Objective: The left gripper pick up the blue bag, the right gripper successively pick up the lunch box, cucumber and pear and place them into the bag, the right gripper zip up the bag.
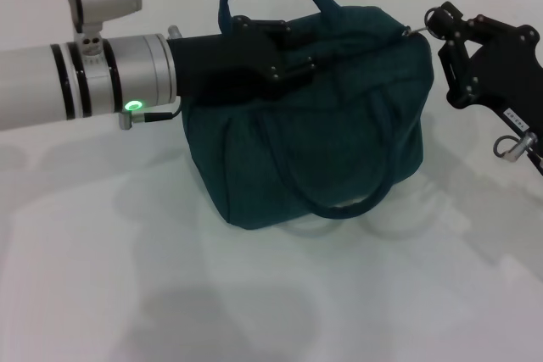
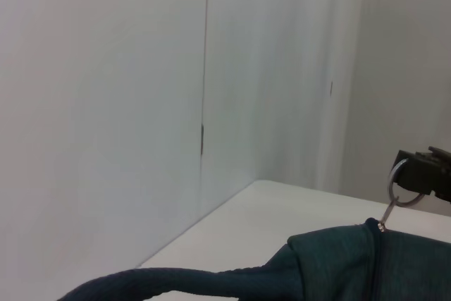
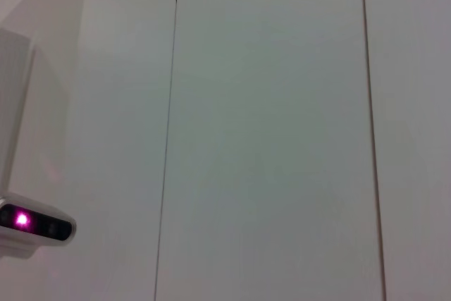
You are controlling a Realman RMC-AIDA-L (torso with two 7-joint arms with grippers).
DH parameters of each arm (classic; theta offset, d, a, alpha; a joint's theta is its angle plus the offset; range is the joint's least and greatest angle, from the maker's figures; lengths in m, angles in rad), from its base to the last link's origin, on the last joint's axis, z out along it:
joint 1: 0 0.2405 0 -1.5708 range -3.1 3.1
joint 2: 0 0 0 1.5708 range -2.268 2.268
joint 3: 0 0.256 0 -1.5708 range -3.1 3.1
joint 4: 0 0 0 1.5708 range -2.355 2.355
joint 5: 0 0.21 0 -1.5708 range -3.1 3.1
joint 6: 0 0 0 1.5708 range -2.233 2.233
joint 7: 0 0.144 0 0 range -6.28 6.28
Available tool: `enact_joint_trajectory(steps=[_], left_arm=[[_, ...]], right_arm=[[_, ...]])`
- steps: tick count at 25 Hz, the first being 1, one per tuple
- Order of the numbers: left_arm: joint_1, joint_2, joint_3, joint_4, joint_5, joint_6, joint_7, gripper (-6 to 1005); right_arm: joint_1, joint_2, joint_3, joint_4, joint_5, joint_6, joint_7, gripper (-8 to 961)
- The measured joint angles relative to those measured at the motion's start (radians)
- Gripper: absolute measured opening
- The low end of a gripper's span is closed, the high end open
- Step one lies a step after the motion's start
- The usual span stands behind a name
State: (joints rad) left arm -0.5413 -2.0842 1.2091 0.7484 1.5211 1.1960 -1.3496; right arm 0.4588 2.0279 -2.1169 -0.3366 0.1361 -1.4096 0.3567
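Now your right gripper (image 1: 441,27) pinches the metal ring pull (image 1: 434,16) just ahead of it, while the left gripper (image 1: 284,44) is closing on the soft, floppy dark teal-blue fabric bag (image 1: 339,125), so pull gently.

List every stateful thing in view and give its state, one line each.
Dark teal-blue fabric bag: upright on the white table, top looks zipped shut, front handle hanging down.
Metal ring zipper pull: at the bag's right end, held by the right gripper.
Left gripper: black claw on the bag's top; grip unclear.
Right gripper: black claw shut on the ring.
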Motion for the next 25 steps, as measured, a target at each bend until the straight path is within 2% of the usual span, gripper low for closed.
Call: enact_joint_trajectory(steps=[9, 15, 25], left_arm=[[-0.005, 0.006, 0.005, 0.013, 0.057, 0.013, -0.003, 344], [0.025, -0.001, 0.001, 0.049, 0.058, 0.071, 0.04, 305], [0.059, 0.0, -0.003, 0.066, -0.002, 0.079, 0.093, 218]], right_arm=[[0.0, 0.0, 0.0, 0.001, 0.002, 0.0, 0.001, 74], [0.0, 0.0, 0.014, 0.004, 0.003, 0.0, 0.001, 76], [-0.004, 0.0, 0.038, 0.043, 0.032, 0.057, 0.065, 79]])
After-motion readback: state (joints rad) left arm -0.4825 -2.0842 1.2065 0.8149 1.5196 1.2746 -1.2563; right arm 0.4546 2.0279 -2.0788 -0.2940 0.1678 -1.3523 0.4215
